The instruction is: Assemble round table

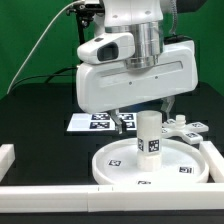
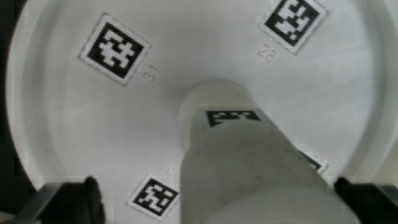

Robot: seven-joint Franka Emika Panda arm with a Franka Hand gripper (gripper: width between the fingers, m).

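Round disc (image 1: 150, 168) laid flat on table (image 1: 35, 125); leg (image 1: 148, 134) stood upright at disc centre. Tool (image 2: 217, 202) spread wide, fingers (image 2: 71, 202) set either side of leg, nothing gripped. Step judged: leg being screwed into disc. Next move calls for square closing on leg, turning without tilt. Foot piece (image 1: 186, 130) seen just beside disc, on exterior view's right. Leg-base joint hidden; fingertips cut off in wrist view.
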